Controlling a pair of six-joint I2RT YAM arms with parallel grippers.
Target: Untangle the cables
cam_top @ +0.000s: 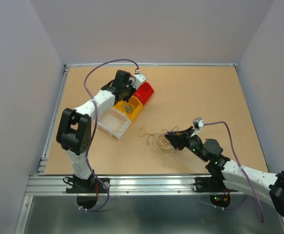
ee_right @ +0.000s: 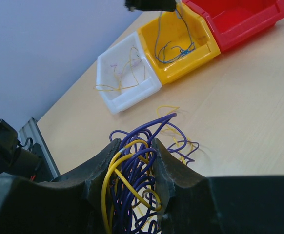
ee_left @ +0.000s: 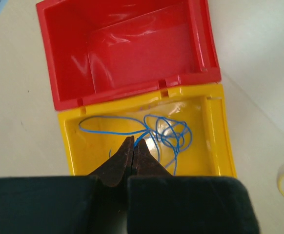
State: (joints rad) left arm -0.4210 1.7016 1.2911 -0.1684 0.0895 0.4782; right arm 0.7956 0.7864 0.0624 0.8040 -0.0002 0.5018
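Right end effector (ee_right: pixel 134 144) grasping the purple-yellow cables (ee_right: pixel 137 168) clump on the bench (cam_top: pixel 205 97). Left end effector (ee_left: pixel 133 145) clenched, I judge, on a blue cable (ee_left: pixel 167 134) over the yellow bin (ee_left: pixel 66 146), red bin (ee_left: pixel 49 58) abutting. White bin (ee_right: pixel 132 95): yellow strands (ee_right: pixel 117 87).

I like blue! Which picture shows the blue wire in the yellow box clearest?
The left wrist view: the blue wire is close up in the yellow box, every loop plain. The right wrist view shows it small and far; the top view, only a scribble.
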